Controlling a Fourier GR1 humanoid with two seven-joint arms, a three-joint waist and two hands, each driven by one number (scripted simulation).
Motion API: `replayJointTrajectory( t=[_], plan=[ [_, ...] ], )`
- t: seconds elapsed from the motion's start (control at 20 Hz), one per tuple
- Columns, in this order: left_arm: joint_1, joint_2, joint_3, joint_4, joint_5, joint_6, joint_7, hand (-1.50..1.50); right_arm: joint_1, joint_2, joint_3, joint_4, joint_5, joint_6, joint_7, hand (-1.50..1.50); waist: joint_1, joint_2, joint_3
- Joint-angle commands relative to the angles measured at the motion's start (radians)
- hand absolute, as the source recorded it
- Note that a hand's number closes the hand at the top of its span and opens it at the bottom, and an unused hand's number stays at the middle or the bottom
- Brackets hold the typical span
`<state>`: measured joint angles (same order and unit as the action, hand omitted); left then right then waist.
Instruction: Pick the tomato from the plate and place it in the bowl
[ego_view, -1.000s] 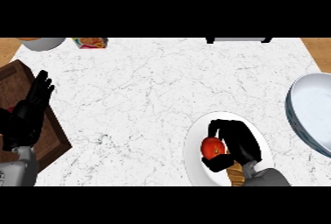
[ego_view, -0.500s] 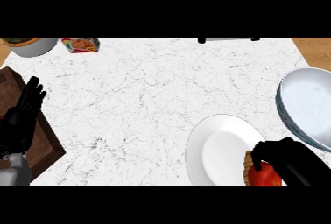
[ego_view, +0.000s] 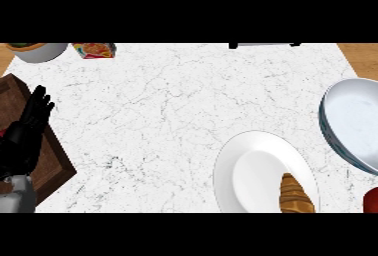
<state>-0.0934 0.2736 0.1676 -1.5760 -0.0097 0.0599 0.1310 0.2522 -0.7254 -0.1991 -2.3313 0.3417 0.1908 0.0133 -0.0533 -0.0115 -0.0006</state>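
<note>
Resting at the left edge of the head view, the left hand (ego_view: 26, 132) lies open with its fingers straight and pointing up the frame, over a dark wooden board (ego_view: 48, 165) that it partly covers; it takes no part in the task. Far off to this hand's right, at the lower right corner, a small sliver of red (ego_view: 370, 199) shows at the frame's edge, which I take to be the tomato. The right hand itself is out of sight, so whether it grips the tomato cannot be told. Between the left hand and that red sliver sits the white plate (ego_view: 247, 170), now without the tomato; only a croissant (ego_view: 295, 195) lies on its lower part. Above the red sliver, along the right edge, is the grey bowl (ego_view: 358, 125), and nothing shows inside it. Judging from this, the pick looks done, since the tomato is off the plate, while the carry to the bowl and the release inside it are left. Beyond the left hand, at the top left, stand a small pot (ego_view: 37, 51) and a colourful packet (ego_view: 94, 50).
</note>
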Motion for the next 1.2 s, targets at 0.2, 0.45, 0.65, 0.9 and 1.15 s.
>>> replayJointTrajectory(
  t=[0.2,0.45,0.65,0.9,1.15],
  plan=[
    [-0.038,0.011,-0.016,-0.045,0.007,-0.03,0.051,0.0,-0.068,-0.071,-0.35,0.26,-0.325,0.167,-0.093,1.5,0.052,0.01,0.001],
    [-0.034,-0.031,-0.045,0.03,-0.024,-0.032,-0.031,0.0,-0.195,-0.088,-0.3,0.437,-0.288,0.215,-0.115,1.5,0.061,0.014,0.001],
    [-0.084,-0.026,-0.028,0.042,-0.024,-0.015,0.019,0.0,-0.36,-0.062,-0.148,0.61,-0.167,0.14,-0.128,1.5,0.08,0.018,0.001],
    [-0.055,-0.045,-0.045,-0.002,-0.027,-0.022,0.012,0.0,-0.48,-0.059,-0.116,0.921,-0.062,0.117,-0.352,1.5,0.078,0.017,0.002],
    [-0.075,-0.018,-0.014,-0.018,-0.023,-0.03,0.05,0.0,-0.651,-0.019,-0.047,1.076,0.016,0.074,-0.359,1.5,0.07,0.014,0.001]
  ],
)
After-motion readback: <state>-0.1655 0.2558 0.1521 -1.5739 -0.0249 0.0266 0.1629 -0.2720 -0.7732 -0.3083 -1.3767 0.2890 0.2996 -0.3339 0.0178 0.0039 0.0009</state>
